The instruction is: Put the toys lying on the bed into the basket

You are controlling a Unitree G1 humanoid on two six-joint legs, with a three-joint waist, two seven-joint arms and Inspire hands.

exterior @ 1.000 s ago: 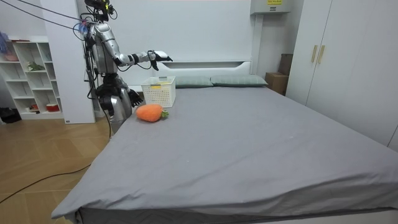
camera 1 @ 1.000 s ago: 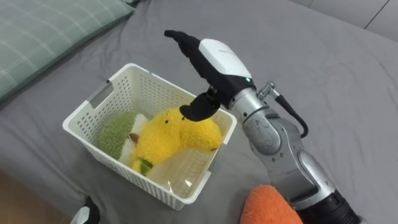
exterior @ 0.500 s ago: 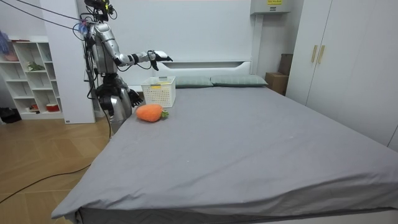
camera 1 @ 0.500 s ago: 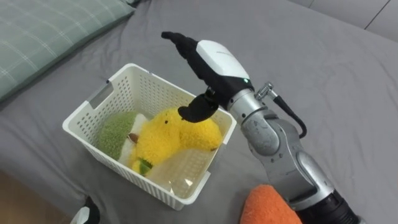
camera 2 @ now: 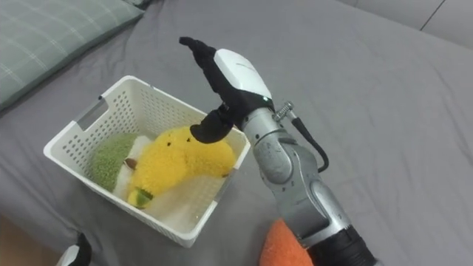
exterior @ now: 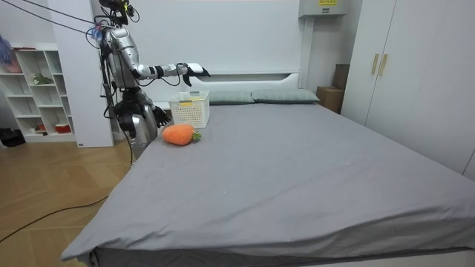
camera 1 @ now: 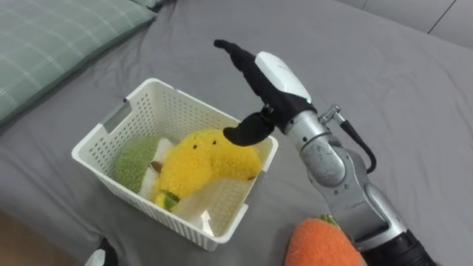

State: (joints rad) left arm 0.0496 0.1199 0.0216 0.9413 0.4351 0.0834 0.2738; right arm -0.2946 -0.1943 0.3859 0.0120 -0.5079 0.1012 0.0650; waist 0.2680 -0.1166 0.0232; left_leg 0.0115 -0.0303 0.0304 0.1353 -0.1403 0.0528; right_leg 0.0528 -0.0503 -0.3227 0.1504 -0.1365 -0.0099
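Yellow toy (camera 1: 196, 159) lies in the white basket (camera 1: 194, 112) on the grey bed (camera 1: 384, 81), beside a green toy (camera 1: 133, 159), just as half a second ago. The right hand (camera 1: 277, 74) hovers over the basket's far right rim, fingers straight and together, thumb bent apart from them, holding nothing; it has drifted a little to the right since then. An orange carrot (camera 1: 319, 245) rests on the bed at the near right. The left hand (exterior: 160, 116) hangs by the robot's hip at the bedside.
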